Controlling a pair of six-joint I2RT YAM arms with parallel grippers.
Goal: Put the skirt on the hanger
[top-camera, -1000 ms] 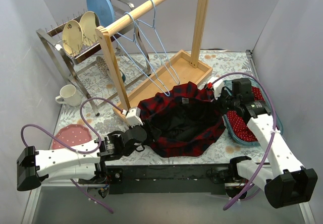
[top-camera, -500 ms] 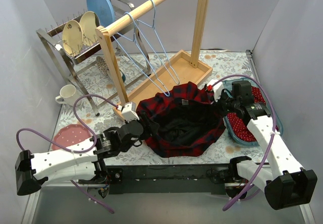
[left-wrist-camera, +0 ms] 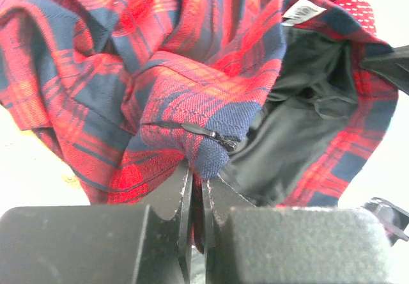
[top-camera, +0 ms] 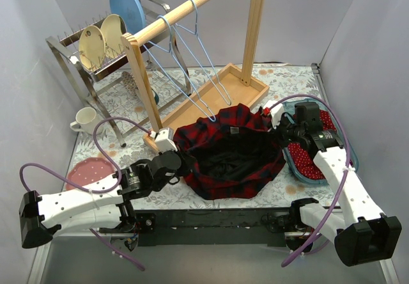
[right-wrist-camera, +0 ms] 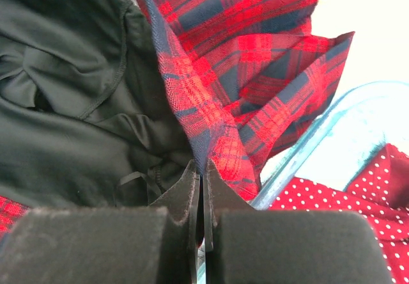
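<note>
A red and navy plaid skirt (top-camera: pixel 233 153) with black lining lies spread open at the table's middle. My left gripper (top-camera: pixel 184 164) is shut on its left waistband edge (left-wrist-camera: pixel 204 149), near the zip. My right gripper (top-camera: pixel 279 132) is shut on its right waistband edge (right-wrist-camera: pixel 208 140). The black lining (left-wrist-camera: pixel 300 137) shows between them, and also in the right wrist view (right-wrist-camera: pixel 70 105). Two light blue wire hangers (top-camera: pixel 188 66) hang from the wooden rail (top-camera: pixel 185 9) behind the skirt.
The rail's wooden frame stands in a wooden tray (top-camera: pixel 223 92). A blue-rimmed tub with red polka-dot cloth (top-camera: pixel 313 153) sits under my right arm. A metal dish rack (top-camera: pixel 102 54) with plates, a white mug (top-camera: pixel 86 121) and a pink plate (top-camera: pixel 89 172) are at the left.
My left gripper has closed on the skirt's left edge. My right arm has hardly moved.
</note>
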